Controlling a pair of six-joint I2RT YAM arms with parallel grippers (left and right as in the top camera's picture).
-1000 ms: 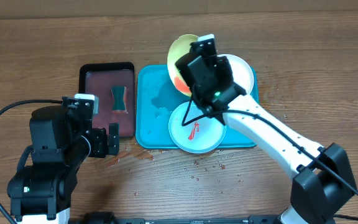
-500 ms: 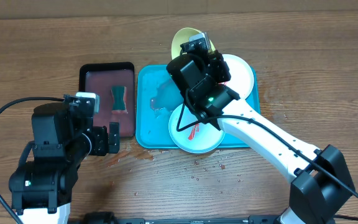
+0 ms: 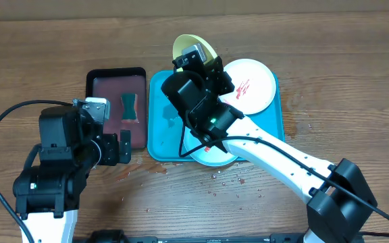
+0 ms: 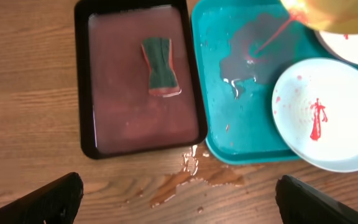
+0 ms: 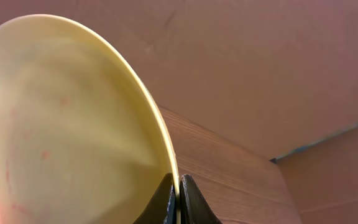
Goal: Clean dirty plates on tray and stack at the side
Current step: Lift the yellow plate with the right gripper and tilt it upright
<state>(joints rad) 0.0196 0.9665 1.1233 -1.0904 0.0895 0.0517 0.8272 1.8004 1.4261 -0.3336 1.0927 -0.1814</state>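
My right gripper [image 5: 178, 186] is shut on the rim of the yellow-green plate [image 5: 73, 124] and holds it tilted above the back left of the turquoise tray [image 3: 162, 131]. The plate also shows in the overhead view [image 3: 189, 46]. Red liquid runs off it into a puddle [image 4: 253, 43] on the tray. The white plate [image 3: 252, 84] with red smears lies at the tray's back right. The pale mint plate [image 4: 328, 115] with a red smear lies at the front, partly under my right arm. My left gripper [image 4: 179, 208] is open and empty over the table, left of the tray.
A black-rimmed dark-red tray [image 3: 107, 108] left of the turquoise tray holds reddish water and a green sponge [image 4: 160, 65]. A wet spill [image 4: 185, 177] lies on the wood in front of both trays. Small crumbs [image 3: 228, 179] dot the table near the front.
My right arm has swung left with the yellow-green plate, uncovering the white plate and covering more of the mint plate. The left arm has barely moved.
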